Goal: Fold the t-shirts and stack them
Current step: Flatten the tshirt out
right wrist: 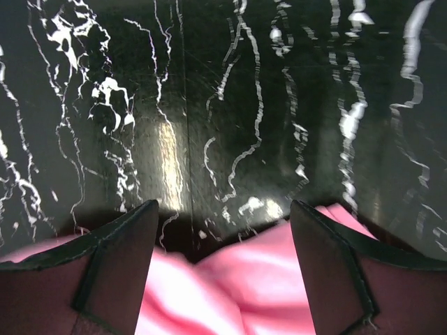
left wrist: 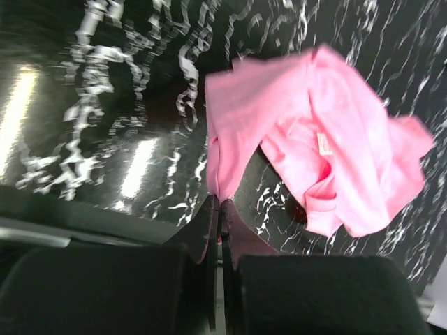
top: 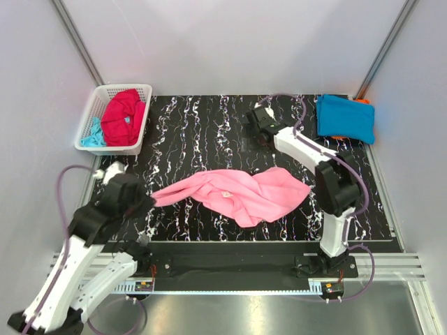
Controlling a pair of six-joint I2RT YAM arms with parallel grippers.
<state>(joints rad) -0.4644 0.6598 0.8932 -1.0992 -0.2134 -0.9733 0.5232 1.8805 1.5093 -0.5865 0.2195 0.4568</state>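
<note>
Black marbled tabletop (top: 209, 125) fills the workspace, closed in by pale grey walls at the left, right and rear. Along the bottom of the top view, both arm bases sit on a metal rail (top: 230, 269) at the near edge.

Left arm: it rises from the lower left corner, bends at the elbow and reaches toward centre. The left gripper (top: 144, 201) sits low at the left of the frame, jaws closed on the left end of the light pink t-shirt (top: 237, 195). The wrist view shows cloth pinched between the closed fingers.

The shirt lies crumpled in a long band across mid-frame, running from that gripper to just beside the right arm's elbow. Bare table shows on both its near and far sides.

Right arm: it stands up from the lower right, folds at the elbow and extends its forearm toward upper centre. The right gripper (top: 260, 122) is past the shirt's far edge, jaws wide apart, holding nothing.

Upper left: a white lattice basket (top: 98, 105) holds a crimson red t-shirt (top: 124, 115) and a pale aqua t-shirt (top: 91, 136).

Upper right: a bright blue t-shirt (top: 346, 117) lies folded on an orange t-shirt (top: 339, 137), which shows only at the edges.
</note>
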